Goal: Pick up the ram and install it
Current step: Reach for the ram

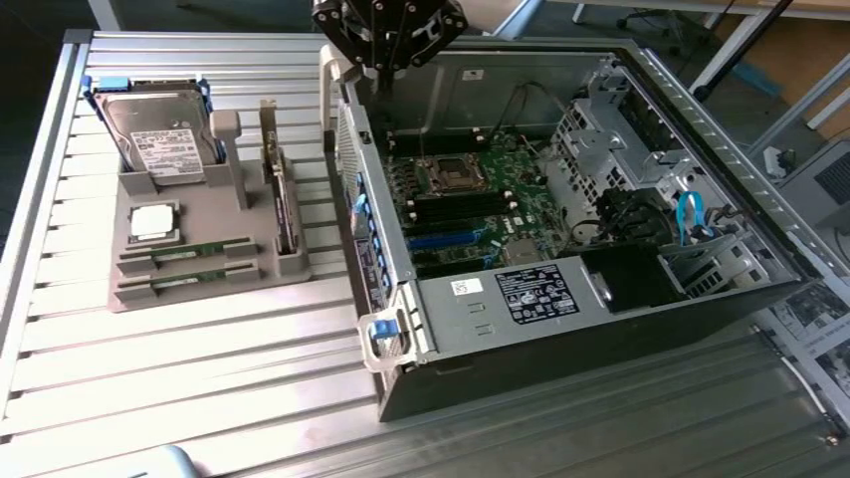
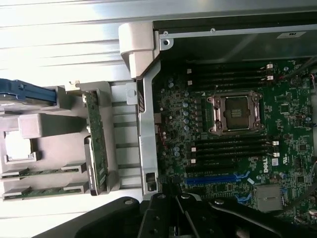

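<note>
Ram (image 1: 186,251) stands on edge in a slot of the grey holder (image 1: 199,211) on the slatted table (image 1: 199,398), at the exterior view's left, with a second green stick (image 1: 186,282) in the slot just beside it. In the same holder a hard drive (image 1: 159,139) stands with a white label whose print is too small to read. A silver processor chip (image 1: 153,221) sits between the drive and the sticks, and an expansion card (image 1: 279,199) stands on edge at the holder's far side.

Further right, the gripper (image 1: 386,60) hangs over the far end of the left wall of the open computer case (image 1: 743,149). Its fingers are pressed together with nothing between them, well apart from the ram. Inside the case are the motherboard (image 1: 492,189), a black label (image 1: 535,296) that cannot be read, and a blue cable (image 1: 688,214).

The wrist view brings the board closer. Black memory slots (image 2: 233,74) flank the processor socket (image 2: 235,111), and "DELL" (image 2: 276,161) is printed in white.
</note>
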Available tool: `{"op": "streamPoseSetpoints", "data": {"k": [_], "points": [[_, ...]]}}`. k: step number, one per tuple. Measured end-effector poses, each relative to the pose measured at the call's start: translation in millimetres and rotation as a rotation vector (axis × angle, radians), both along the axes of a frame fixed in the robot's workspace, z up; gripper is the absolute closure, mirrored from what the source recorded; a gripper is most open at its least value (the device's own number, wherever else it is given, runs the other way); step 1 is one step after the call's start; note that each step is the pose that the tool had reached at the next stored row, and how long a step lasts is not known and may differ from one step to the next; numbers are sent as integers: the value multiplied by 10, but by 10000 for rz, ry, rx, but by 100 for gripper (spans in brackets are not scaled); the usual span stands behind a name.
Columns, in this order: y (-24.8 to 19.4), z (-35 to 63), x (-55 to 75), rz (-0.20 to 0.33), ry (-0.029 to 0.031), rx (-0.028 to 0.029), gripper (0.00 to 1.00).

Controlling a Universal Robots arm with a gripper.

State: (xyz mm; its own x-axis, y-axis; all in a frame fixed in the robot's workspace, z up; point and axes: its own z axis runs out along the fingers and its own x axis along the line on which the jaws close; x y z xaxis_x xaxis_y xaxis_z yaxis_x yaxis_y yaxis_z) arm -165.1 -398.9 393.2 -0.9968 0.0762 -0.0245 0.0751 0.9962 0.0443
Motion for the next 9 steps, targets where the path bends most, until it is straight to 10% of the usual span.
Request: {"op": "streamPoseSetpoints", "data": {"k": [9], "points": [[0, -1, -101, 0, 0, 0, 89]]}}
